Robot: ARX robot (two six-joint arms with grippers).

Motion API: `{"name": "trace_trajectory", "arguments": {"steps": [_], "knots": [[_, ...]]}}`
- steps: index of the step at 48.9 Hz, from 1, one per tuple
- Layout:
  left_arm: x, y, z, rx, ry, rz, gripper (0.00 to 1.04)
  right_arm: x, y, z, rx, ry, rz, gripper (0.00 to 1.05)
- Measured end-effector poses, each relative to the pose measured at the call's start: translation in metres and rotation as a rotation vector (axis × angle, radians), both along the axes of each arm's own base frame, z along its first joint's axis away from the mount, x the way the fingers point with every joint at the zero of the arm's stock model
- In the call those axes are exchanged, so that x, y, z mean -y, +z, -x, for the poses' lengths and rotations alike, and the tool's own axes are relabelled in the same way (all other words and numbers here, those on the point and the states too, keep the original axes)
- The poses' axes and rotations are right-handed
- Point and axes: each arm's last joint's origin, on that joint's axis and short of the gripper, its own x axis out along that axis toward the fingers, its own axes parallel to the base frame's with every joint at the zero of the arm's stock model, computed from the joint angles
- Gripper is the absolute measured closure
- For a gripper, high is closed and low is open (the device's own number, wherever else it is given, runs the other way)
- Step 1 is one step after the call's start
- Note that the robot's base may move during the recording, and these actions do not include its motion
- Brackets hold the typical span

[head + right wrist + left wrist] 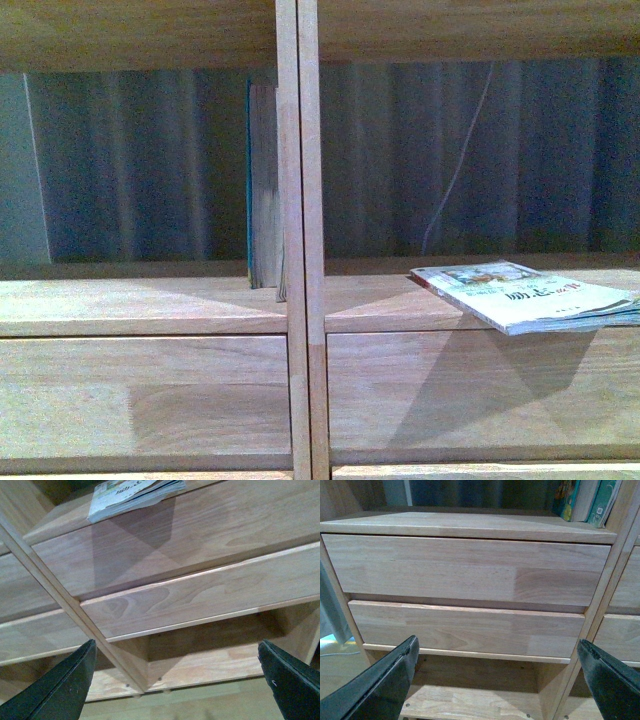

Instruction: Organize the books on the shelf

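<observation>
Partly off shelf [140, 305] edge: paperback [525, 295].

Prob. a home rm: wood shelf [298, 200] w/ drawers [465, 570], books [525, 295], curtain [130, 160] behind.

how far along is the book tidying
Done: the teal book stands upright against the divider, left compartment. In hand: nothing; left end effector and right end effector hang open by the drawers. Left: the paperback lies flat, overhanging the edge of the right shelf.

Matt pale wood shelf [150, 305]; glossy paper paperback [525, 295].
</observation>
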Motion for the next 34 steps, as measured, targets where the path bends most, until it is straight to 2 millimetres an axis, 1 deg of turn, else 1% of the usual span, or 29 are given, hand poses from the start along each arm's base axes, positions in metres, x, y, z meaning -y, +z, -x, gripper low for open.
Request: {"name": "trace_trajectory", "arguments": {"steps": [6,11,15,20,29,34], "knots": [[0.000,0.000,0.000,0.000,0.000,0.000,0.07,0.003,0.016,-0.021,-0.065,0.020,-0.182,0.07],[0.000,0.000,0.000,0.000,0.000,0.000,0.07,0.005,0.030,-0.055,-0.183,0.056,-0.407,0.07],[0.000,0.000,0.000,0.000,0.000,0.000,0.07,0.007,0.042,-0.084,-0.223,0.044,-0.553,0.07],[0.000,0.000,0.000,0.000,0.000,0.000,0.07,0.006,0.049,-0.111,-0.256,0.022,-0.657,0.07],[0.000,0.000,0.000,0.000,0.000,0.000,0.07,-0.008,0.064,-0.143,-0.257,0.041,-0.778,0.07],[0.000,0.000,0.000,0.000,0.000,0.000,0.07,-0.017,0.066,-0.159,-0.264,0.040,-0.832,0.07]]}}
